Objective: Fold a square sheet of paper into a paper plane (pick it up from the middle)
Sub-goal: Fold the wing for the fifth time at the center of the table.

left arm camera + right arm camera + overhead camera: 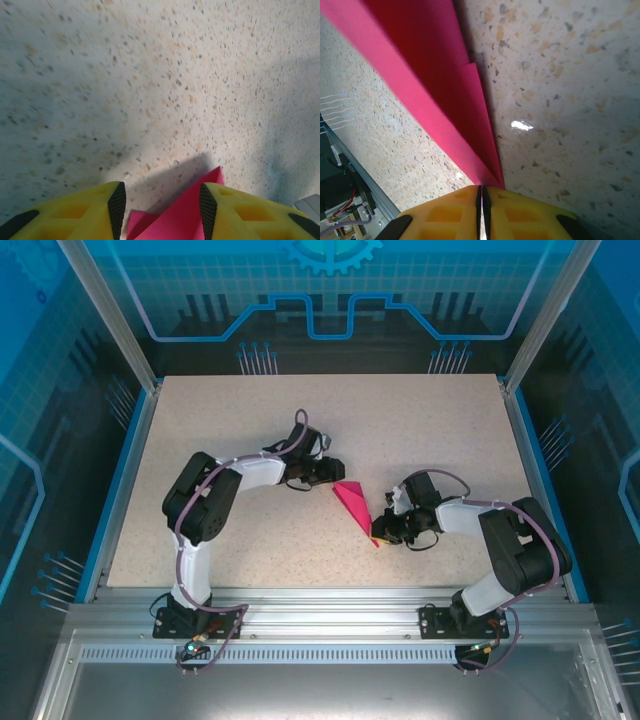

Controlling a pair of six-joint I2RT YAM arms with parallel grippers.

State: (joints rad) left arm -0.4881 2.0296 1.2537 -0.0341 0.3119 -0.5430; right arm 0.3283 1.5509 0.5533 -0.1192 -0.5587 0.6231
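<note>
While the pink paper plane (355,508) lies slantwise near the middle of the table (250,420), I see its near tip held down under my right gripper (481,192), whose fingers are pressed tight together on it. Its wider far end sits between the parted fingers of my left gripper (162,201), which clamp nothing. Bare speckled tabletop lies open on every side, and the blue rim (118,490) stands well apart from the paper
</note>
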